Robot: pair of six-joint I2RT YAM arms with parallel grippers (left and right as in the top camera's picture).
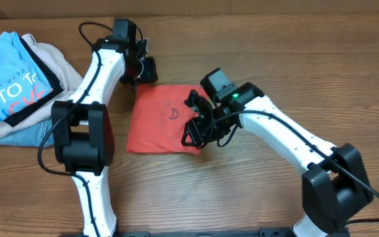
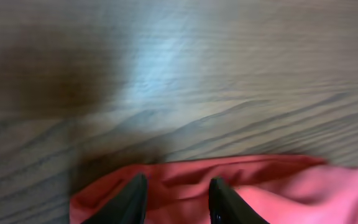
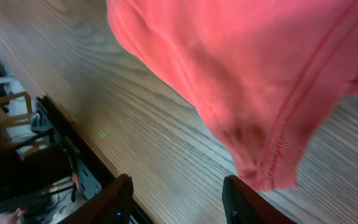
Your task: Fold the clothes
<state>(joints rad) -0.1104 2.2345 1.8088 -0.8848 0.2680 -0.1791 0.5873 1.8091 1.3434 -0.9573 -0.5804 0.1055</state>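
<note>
Coral-red T-shirt (image 1: 160, 122) lies mid-surface as a compact, roughly square packet with no sleeves showing, so the fold sequence is judged to be at a late stage. The left gripper (image 1: 142, 69) sits at the far left corner of the packet. In its wrist view both fingers are spread over the fabric edge with no cloth pinched between them: released. The right gripper (image 1: 199, 131) sits at the near right edge. Its wrist view shows the fingers wide apart above bare wood, with the stitched hem (image 3: 278, 149) of a corner just ahead of them: also released. Material: soft, matte, limp cotton knit with shallow wrinkles and a stitched hem; a faint dark mark shows on the top face. The surface (image 1: 275, 59) is smooth wood-grain, likely low in friction, so the layers may slide if pushed. Next move, as judged: grasp both corners for one more fold, catching every layer at the edge, or back off if the packet is accepted. A light-blue T-shirt (image 1: 8, 89) and a beige garment (image 1: 54, 56) lie piled together at the far left.
</note>
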